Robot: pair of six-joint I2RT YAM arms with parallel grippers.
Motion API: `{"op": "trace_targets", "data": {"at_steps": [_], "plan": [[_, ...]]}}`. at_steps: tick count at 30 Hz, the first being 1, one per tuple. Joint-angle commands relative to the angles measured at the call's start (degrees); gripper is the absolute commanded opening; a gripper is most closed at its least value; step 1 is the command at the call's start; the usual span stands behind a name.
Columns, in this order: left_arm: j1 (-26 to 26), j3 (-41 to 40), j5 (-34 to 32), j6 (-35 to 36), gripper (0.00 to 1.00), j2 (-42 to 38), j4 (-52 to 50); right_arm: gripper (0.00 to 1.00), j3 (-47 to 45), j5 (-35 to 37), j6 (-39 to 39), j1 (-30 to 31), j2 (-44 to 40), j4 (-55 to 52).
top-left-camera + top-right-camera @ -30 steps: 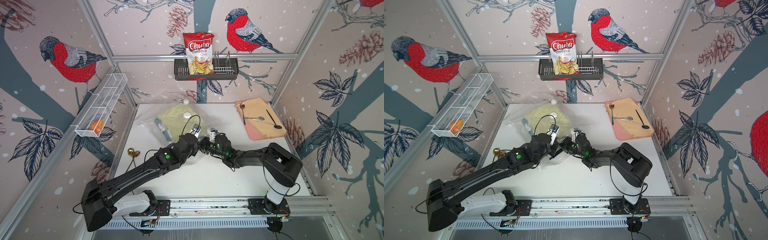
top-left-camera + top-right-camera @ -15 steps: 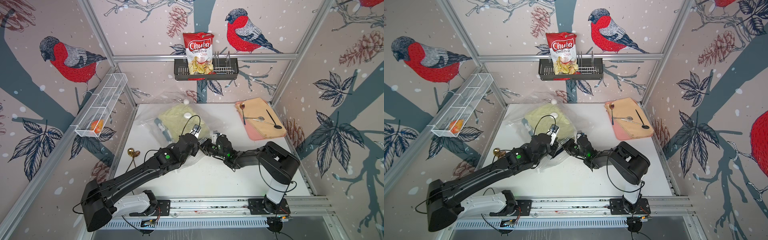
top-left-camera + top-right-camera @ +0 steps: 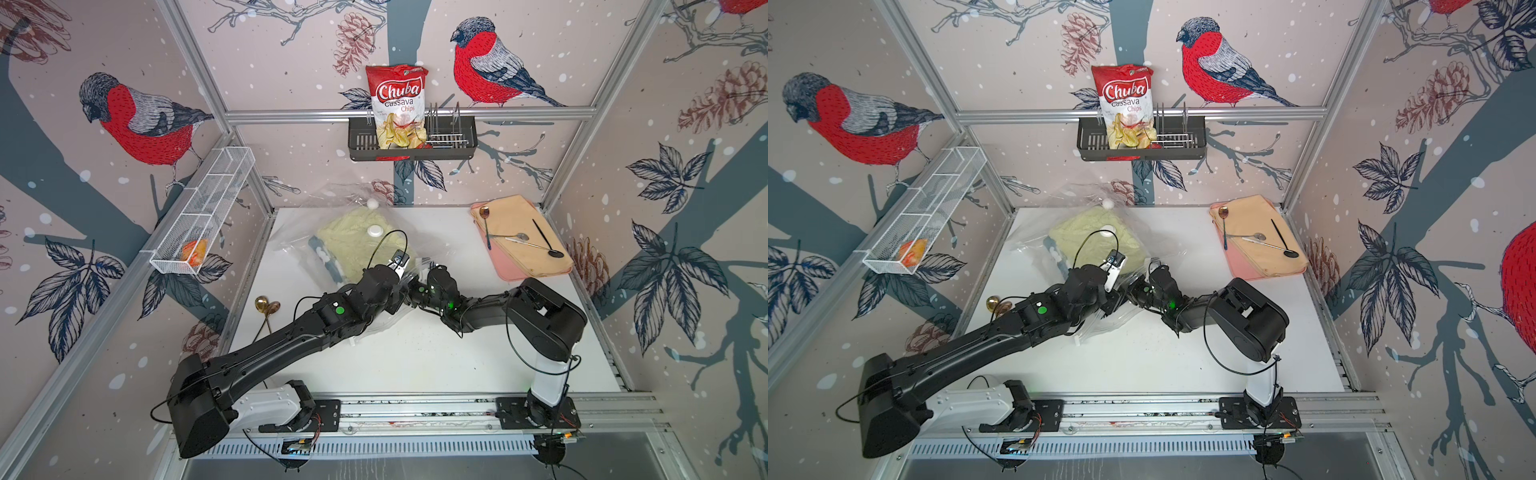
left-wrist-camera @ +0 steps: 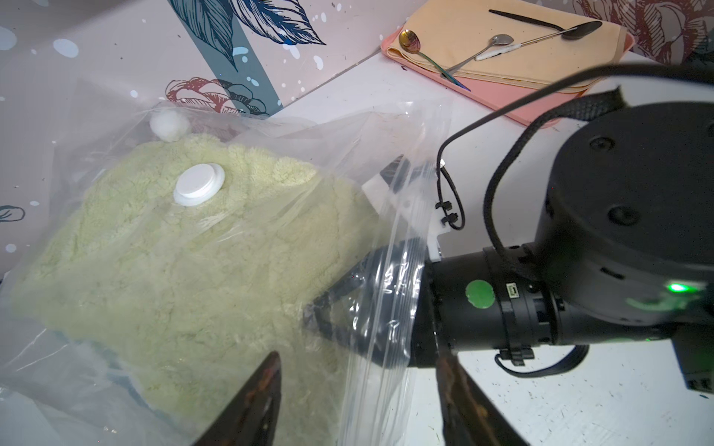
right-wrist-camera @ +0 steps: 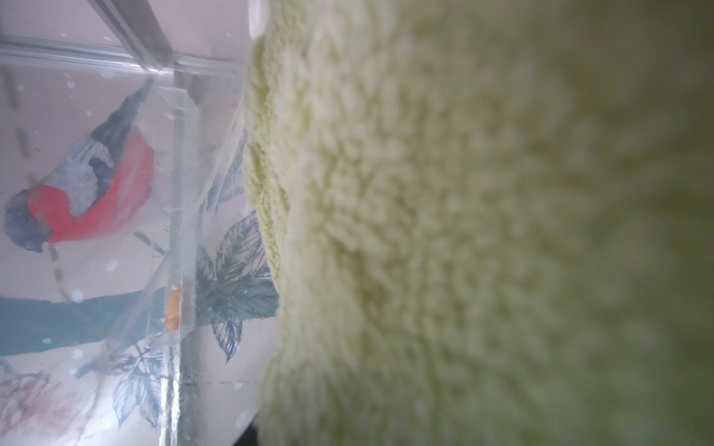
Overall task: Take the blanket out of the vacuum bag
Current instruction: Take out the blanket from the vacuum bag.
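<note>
ok so the left gripper [image 4: 359, 351] has its two fingers [image 4: 262, 397] spread well apart, nothing pinched between them. The open rim of the vacuum bag [image 4: 390, 162] runs across that gap in the left wrist view, can't tell if it touches either finger. The pale green blanket [image 4: 174, 270] is fully inside the bag, just ahead of the left gripper's tips, and the round white valve cap [image 4: 199, 184] sits over it further out. The right gripper [image 4: 309, 311] is poked in through the bag's mouth, tips right up against the fleece, and its own wrist view is mostly blurry blanket. Pinching or just touching? Can't tell through the plastic
</note>
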Motion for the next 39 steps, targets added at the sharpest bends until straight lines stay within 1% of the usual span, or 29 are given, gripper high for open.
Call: {"op": "trace_targets", "data": {"at_steps": [1, 3, 6, 7, 9, 14, 16, 18, 21, 22, 24, 25, 29, 31, 35, 39], "plan": [[0.0, 0.98, 3.2, 1.17, 0.7, 1.24, -3.17, 0.45, -0.14, -0.12, -0.02, -0.02, -0.67, 2.48], [0.02, 1.03, 4.47, 1.56, 0.71, 2.4, -4.17, 0.44, -0.42, -0.16, 0.16, -0.26, -0.92, 2.82], [0.01, 1.04, 4.78, 1.66, 0.71, 5.0, -6.34, 0.43, -0.76, -0.39, 0.56, -0.4, -1.05, 3.54], [0.0, 2.8, 4.11, 1.34, 0.7, 5.99, -6.94, 0.43, -0.92, -0.43, 0.7, -0.41, -1.03, 3.9], [0.02, 3.03, 1.27, 0.79, 0.66, 7.25, -7.51, 0.42, -1.05, -0.68, 1.09, -0.5, -1.08, 4.47], [-0.01, 3.14, -4.62, -0.6, 0.45, 9.55, -8.26, 0.41, -1.97, -0.86, 1.73, -0.98, -1.6, 5.79], [0.0, 3.23, -5.21, -0.75, 0.37, 10.46, -8.34, 0.4, -2.17, -1.02, 1.79, -1.11, -1.88, 6.06], [-0.02, 3.83, -4.84, -1.05, 0.32, 11.35, -9.12, 0.39, -2.26, -1.04, 1.93, -1.26, -2.14, 6.38], [0.0, 4.38, -6.03, -1.41, 0.21, 12.87, -10.01, 0.38, -2.05, -1.2, 1.89, -1.33, -2.26, 6.43], [0.01, 4.55, -6.28, -1.41, 0.16, 13.32, -10.26, 0.37, -1.91, -1.36, 1.89, -1.32, -2.25, 6.58], [0.0, 5.22, -7.91, -1.94, 0.03, 13.88, -10.88, 0.37, -1.97, -1.53, 1.88, -1.3, -2.28, 6.79], [0.0, 5.55, -9.31, -2.37, 0.0, 13.89, -11.35, 0.37, -2.08, -1.54, 1.93, -1.29, -2.23, 7.03], [0.42, 5.27, -13.31, -3.08, 0.0, 11.72, -10.41, 0.37, -2.98, -1.5, 2.43, -1.29, -2.08, 8.0], [0.82, 4.65, -13.98, -3.21, 0.0, 9.59, -9.13, 0.38, -3.46, -1.51, 2.89, -1.29, -1.99, 8.8], [2.99, 2.91, -11.59, -3.45, 0.0, 4.67, -5.17, 0.46, -3.37, -1.68, 3.48, -1.29, -1.51, 9.59], [4.86, 1.69, -8.85, -3.14, 0.0, 1.32, -1.63, 0.47, -1.92, -1.92, 3.28, -1.2, -0.87, 8.93]]}}
